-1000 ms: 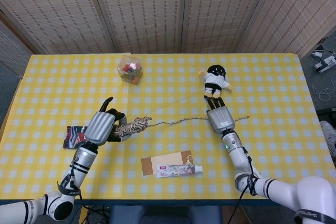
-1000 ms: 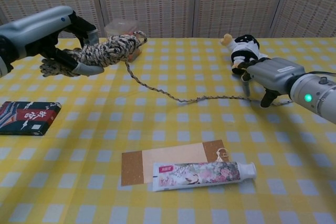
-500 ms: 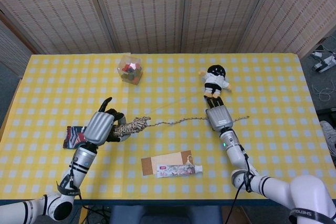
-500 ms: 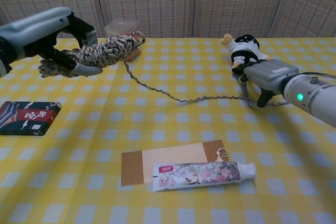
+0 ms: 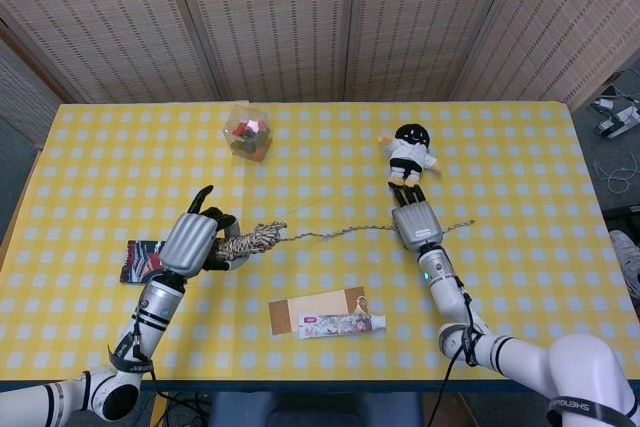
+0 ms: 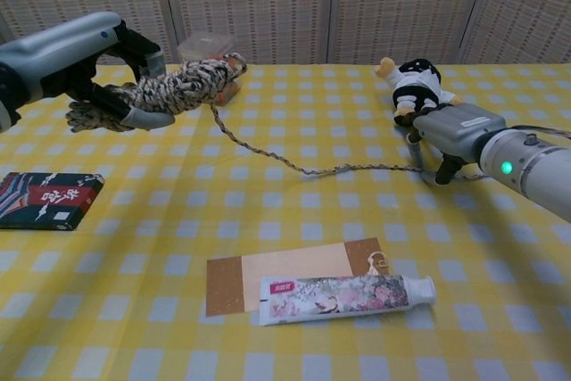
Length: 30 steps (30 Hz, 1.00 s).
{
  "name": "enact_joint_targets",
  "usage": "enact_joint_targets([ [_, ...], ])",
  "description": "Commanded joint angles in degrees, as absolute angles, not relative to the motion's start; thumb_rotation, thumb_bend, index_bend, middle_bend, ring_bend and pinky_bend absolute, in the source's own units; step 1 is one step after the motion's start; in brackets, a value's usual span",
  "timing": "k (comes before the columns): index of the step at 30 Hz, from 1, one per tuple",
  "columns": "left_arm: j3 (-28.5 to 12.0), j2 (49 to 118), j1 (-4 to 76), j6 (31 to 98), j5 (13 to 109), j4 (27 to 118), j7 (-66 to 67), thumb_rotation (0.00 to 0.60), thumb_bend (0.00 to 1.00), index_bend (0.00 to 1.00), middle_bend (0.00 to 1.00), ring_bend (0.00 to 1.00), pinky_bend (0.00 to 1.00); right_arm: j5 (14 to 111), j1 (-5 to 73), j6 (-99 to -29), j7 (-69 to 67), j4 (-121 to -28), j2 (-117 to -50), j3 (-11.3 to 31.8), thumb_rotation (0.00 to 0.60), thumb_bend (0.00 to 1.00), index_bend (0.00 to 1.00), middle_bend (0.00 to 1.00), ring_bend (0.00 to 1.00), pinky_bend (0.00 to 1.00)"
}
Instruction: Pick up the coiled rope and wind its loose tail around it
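Observation:
My left hand (image 5: 192, 242) grips the coiled rope (image 5: 250, 240), a mottled tan and dark bundle, and holds it above the yellow checked table; in the chest view the hand (image 6: 80, 51) and the coil (image 6: 169, 88) sit at upper left. The loose tail (image 6: 294, 165) runs down from the coil and lies along the cloth to the right. My right hand (image 6: 451, 131) is down at the tail's far end, with fingertips (image 6: 443, 173) pointing down on either side of the cord and a gap between them. In the head view this hand (image 5: 417, 224) covers that stretch of tail (image 5: 340, 231).
A plush doll (image 6: 415, 82) lies just behind my right hand. A toothpaste tube (image 6: 343, 296) on a brown card (image 6: 268, 274) sits near the front edge. A dark packet (image 6: 45, 200) lies at left, below the coil. A clear box (image 5: 248, 132) stands at the back.
My right hand has edged slightly inward over the tail's end. The left hand and the coil have hardly moved.

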<state>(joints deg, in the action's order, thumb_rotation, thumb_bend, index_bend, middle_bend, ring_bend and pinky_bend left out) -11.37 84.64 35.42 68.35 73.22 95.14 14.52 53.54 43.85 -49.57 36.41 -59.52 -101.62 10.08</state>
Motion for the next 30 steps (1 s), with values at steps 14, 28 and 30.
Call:
enact_joint_targets([
  [14,-15.6,84.0,36.7,67.4,68.6,94.0,13.6,0.522,0.20,0.73,0.60,0.42,0.00,55.6,43.0,-50.8,34.4,-62.6,-99.3,9.6,0.600,0.40,0.53,0.10,0.00,0.00],
  [28,-22.4,86.8,41.6,66.0,54.5,91.0,20.2,0.521,0.20,0.74,0.60,0.42,0.00,68.0,44.4,-57.0,34.5,-88.2,-86.7,10.4,0.600,0.40,0.55,0.11,0.00,0.00],
  [30,-23.0,87.7,42.5,66.6,52.4,90.4,22.2,0.522,0.20,0.74,0.60,0.42,0.00,69.5,45.4,-57.1,35.7,-91.7,-85.3,10.9,0.600,0.40,0.55,0.11,0.00,0.00],
])
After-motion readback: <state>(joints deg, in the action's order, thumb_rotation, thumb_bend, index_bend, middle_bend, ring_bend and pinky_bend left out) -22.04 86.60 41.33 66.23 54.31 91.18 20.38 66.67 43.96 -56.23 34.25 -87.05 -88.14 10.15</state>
